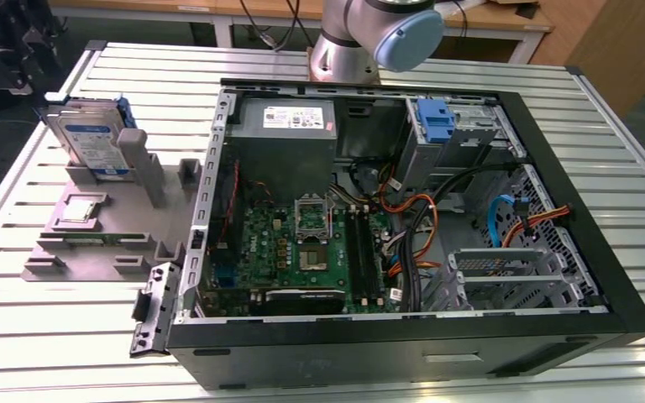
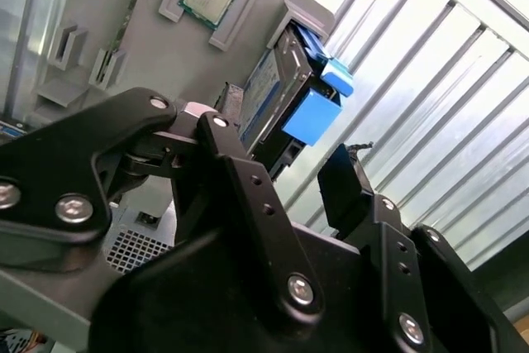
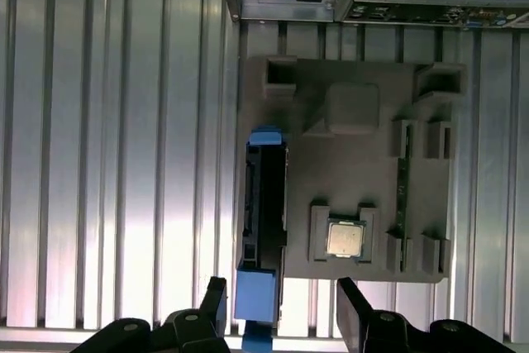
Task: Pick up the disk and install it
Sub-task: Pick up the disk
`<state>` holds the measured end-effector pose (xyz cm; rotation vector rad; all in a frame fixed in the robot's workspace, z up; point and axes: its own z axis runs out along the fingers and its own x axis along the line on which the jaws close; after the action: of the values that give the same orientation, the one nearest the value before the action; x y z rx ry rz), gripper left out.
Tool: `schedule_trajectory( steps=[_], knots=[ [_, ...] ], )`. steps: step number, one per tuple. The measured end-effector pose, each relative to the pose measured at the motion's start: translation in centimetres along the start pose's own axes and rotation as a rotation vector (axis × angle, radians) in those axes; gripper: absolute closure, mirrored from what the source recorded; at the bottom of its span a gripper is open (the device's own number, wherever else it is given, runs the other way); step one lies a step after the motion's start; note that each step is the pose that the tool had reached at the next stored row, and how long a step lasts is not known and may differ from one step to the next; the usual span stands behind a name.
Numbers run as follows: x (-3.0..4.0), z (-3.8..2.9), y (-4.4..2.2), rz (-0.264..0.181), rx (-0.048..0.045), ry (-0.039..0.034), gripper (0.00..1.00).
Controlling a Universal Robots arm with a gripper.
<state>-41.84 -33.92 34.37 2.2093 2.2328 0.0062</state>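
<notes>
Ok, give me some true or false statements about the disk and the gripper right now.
The disk stands on edge in the grey holder. True.
The gripper is shut on the disk. False: it is open and holds nothing.
A chip lies in the holder. True.
The disk sits inside the case. False: it is in the holder, beside the case.
</notes>
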Motion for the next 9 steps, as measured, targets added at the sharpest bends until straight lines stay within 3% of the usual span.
schedule_trajectory(
  steps=[4, 6, 9],
  knots=[
    [0.04, 0.23, -0.15, 0.0, -0.0162, -0.0209, 0.36],
    [0.09, 0.48, -0.44, 0.0, -0.0277, -0.0215, 0.36],
    [0.21, 0.79, -0.58, 0.0, -0.0306, -0.0216, 0.36]
  ],
)
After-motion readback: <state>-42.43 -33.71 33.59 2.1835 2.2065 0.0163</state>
